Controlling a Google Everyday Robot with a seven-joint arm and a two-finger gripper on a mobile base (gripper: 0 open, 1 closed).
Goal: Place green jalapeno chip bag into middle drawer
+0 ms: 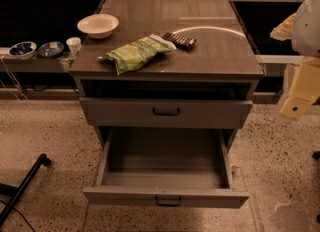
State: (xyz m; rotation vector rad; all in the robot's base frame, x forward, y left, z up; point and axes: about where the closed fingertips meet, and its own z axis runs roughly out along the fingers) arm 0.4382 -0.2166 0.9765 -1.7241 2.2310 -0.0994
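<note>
My gripper hangs beyond the right edge of the desk — wide open — with the green jalapeno chip bag well to its left, near the front-left corner, long axis slanting back-right.

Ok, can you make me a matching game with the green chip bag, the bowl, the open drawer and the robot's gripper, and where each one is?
Things:
1. green jalapeno chip bag
2. bowl
3. middle drawer
4. gripper

Places or states:
A. pulled out, with nothing inside
B. at the far right of the view, off to the right of the cabinet top
C. about midway back at the left edge of the cabinet top
D. lying on the cabinet top, near its front left

Pairs: 1-D, 2-C, 3-A, 4-B.
</note>
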